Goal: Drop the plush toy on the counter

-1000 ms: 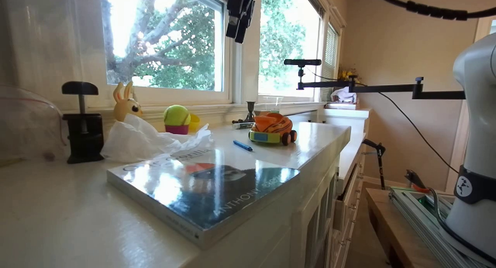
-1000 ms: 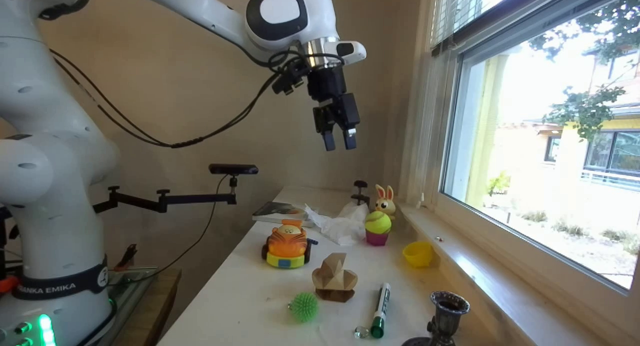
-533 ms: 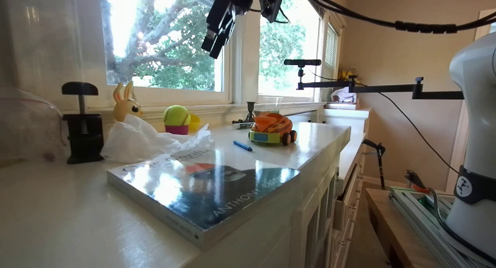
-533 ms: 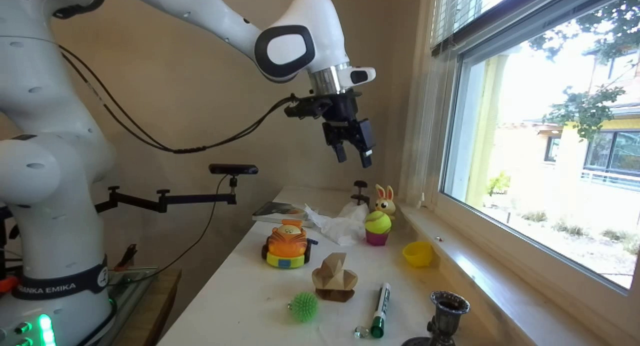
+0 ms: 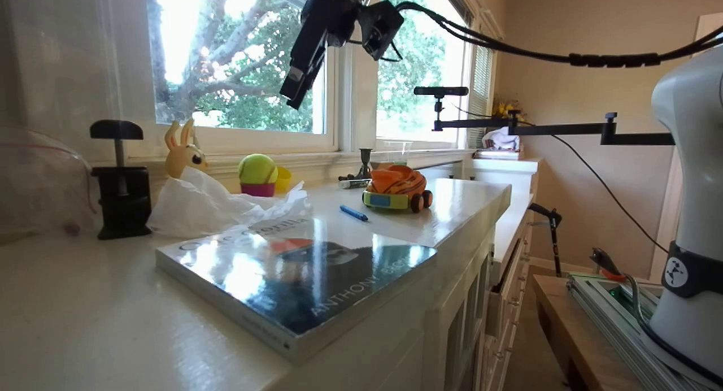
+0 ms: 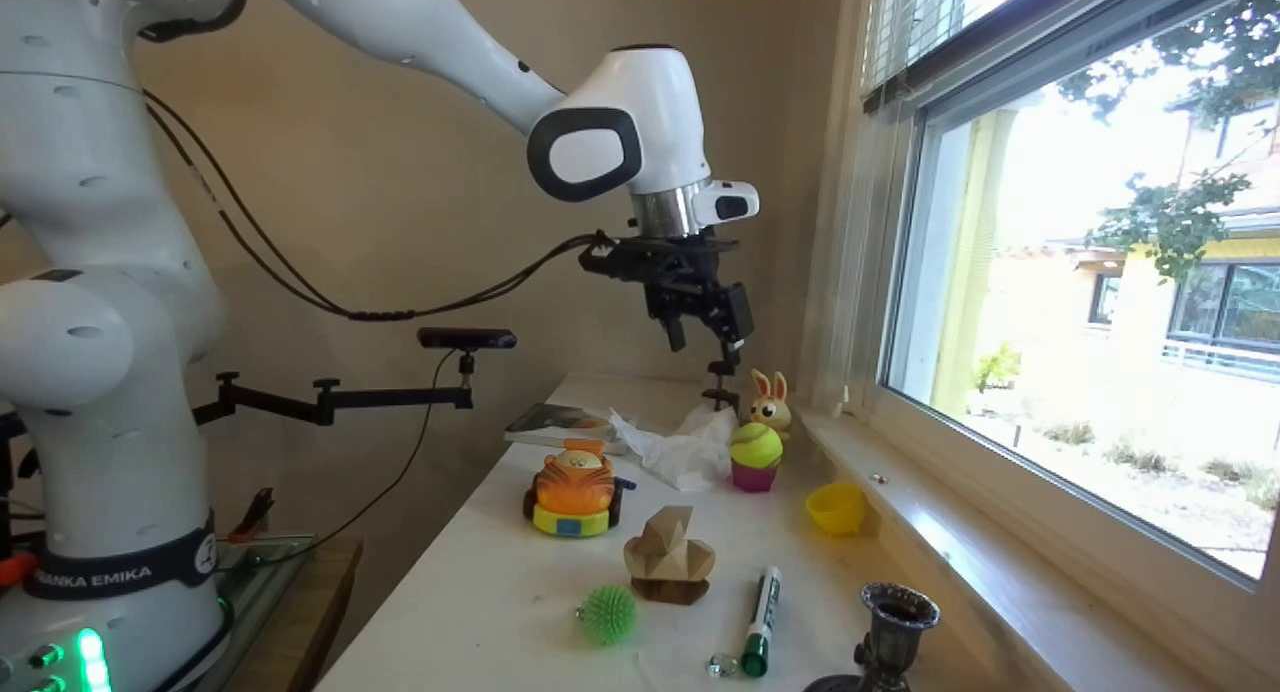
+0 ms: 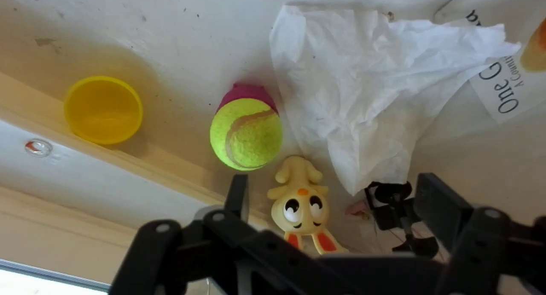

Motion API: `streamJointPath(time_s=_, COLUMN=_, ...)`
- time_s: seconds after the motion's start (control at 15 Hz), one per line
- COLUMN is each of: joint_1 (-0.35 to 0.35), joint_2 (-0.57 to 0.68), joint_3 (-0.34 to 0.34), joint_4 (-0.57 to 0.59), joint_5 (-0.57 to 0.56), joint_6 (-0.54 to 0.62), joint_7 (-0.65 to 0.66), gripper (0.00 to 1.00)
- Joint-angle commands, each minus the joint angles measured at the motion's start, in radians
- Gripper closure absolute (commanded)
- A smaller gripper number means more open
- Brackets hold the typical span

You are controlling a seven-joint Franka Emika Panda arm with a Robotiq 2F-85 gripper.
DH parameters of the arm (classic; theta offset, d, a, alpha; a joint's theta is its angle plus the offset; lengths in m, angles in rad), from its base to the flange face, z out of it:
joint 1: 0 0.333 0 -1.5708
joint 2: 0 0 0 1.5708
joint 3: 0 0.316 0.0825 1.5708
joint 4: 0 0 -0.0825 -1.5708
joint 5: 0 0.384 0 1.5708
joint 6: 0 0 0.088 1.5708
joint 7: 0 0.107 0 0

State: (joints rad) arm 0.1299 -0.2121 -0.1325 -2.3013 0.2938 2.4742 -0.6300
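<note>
Fingers (image 7: 238, 199): wide apart, holding nothing, so I have no grip to let go of.
Gripper (image 7: 335, 190): down it comes, clearly lower than a second ago and leaning more in an exterior view; I read this as an approach, with the drop some way off.
Bunny (image 7: 298, 205): my best guess at the "plush toy", though it looks smooth. It stands upright, seemingly on the counter (image 6: 470, 602) already, framed by the fingers in the wrist view but untouched, so I judge a pick comes first.
Ball (image 7: 247, 135): perched in the purple cup (image 7: 247, 91) just beside the bunny; a careless nudge could topple it.
Paper (image 7: 354, 82): crumpled on the bunny's other side, reaching over the book (image 5: 305, 275); it could snag a finger.
Clamp (image 5: 120, 204): just past the paper, another thing I might clip.
Truck (image 6: 575, 492): unmoved, like its neighbours, so the layout I'm aiming into holds.
</note>
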Motion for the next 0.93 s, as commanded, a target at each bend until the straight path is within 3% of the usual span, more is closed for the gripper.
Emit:
streamJointPath(time_s=0.0, joint_1=-0.017, joint_2=0.049, joint_3=-0.003, joint_4=0.018, joint_5=0.022, joint_6=0.026, joint_7=-0.077, gripper=0.00)
streamJointPath(time_s=0.47, joint_1=-0.040, joint_2=0.048, joint_3=0.017, joint_4=0.005, joint_5=-0.002, joint_6=0.018, joint_7=-0.047, gripper=0.00)
streamJointPath(time_s=0.87, joint_1=-0.032, joint_2=0.130, joint_3=0.001, joint_4=0.008, joint_5=0.067, joint_6=0.187, joint_7=-0.286, gripper=0.00)
